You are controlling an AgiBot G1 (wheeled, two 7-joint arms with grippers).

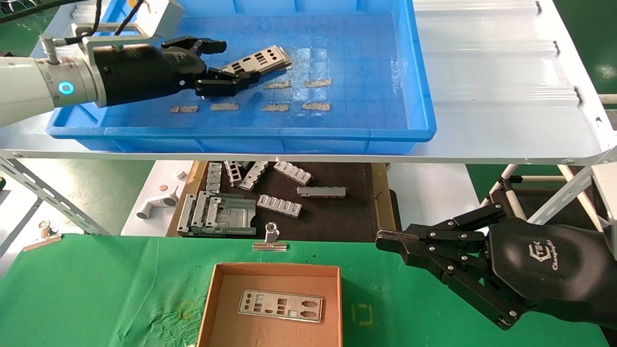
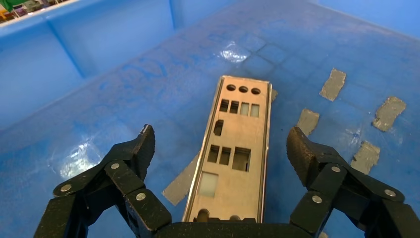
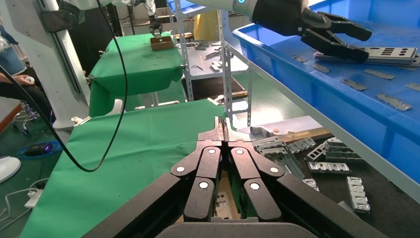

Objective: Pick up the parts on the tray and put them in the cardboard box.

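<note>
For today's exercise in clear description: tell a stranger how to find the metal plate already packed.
Start at the green cloth, then the brown cardboard box on it. Flat inside lies one thin silver plate with small cut-outs, like the plate in the blue tray.

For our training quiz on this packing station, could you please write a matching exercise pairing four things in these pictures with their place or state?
Things:
1. left gripper
2. right gripper
3. plate in the tray
4. plate in the cardboard box

Place or state:
A. shut, above the green cloth beside the cardboard box
B. lying flat on a brown floor
C. open, fingers either side of a plate
D. lying on the blue tray floor, between open fingers

Pairs: 1-C, 2-A, 3-D, 4-B
</note>
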